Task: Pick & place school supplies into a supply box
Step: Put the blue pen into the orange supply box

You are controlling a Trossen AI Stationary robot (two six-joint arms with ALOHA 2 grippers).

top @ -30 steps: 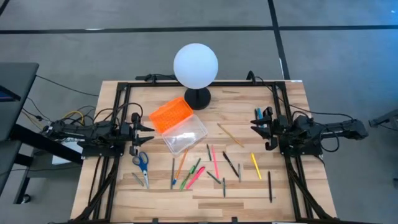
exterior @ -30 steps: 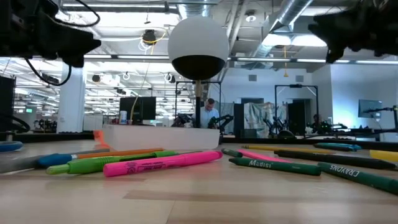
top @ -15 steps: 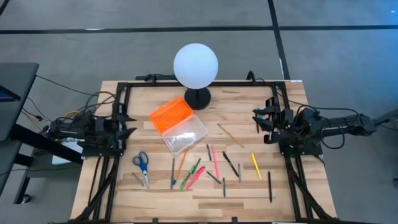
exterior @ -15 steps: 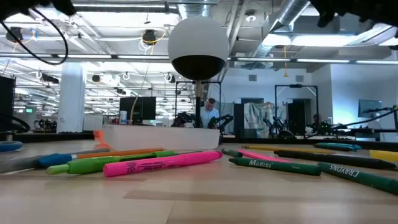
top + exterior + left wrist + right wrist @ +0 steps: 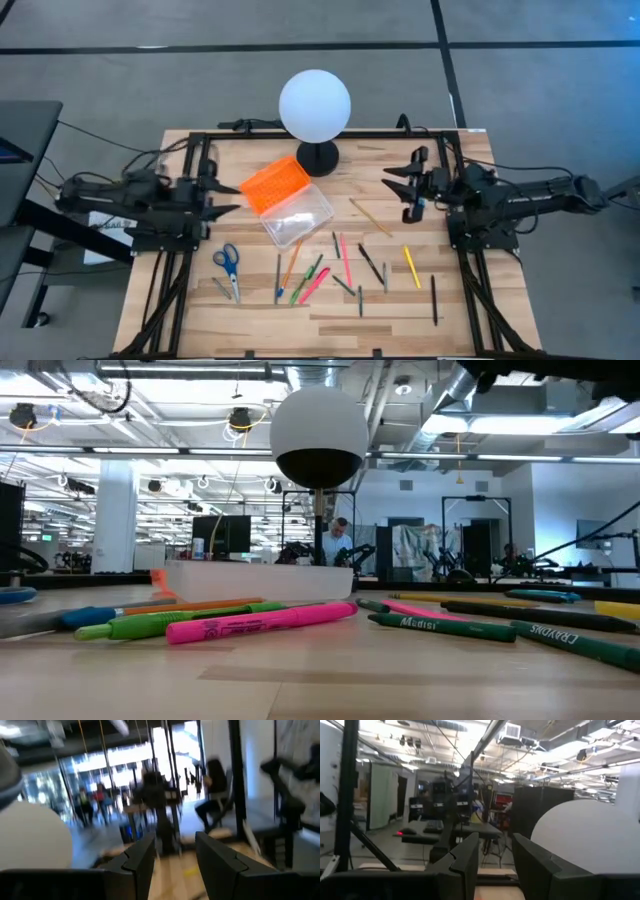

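The left gripper point(image 5: 228, 197) hung at the table's point(image 5: 470, 300) left edge, its fingers apart and holding nothing, pointing toward the pencil case point(image 5: 287, 200). The right gripper point(image 5: 398, 187) hovered over the right side, fingers likewise apart and empty. The case lay tilted near the middle, orange lid point(image 5: 274, 183) open beside its clear body, just in front of the white globe lamp point(image 5: 315, 104). Pens and pencils point(image 5: 345, 262) lay scattered nearer the front edge, with the blue-handled scissors point(image 5: 228, 264) at their left.
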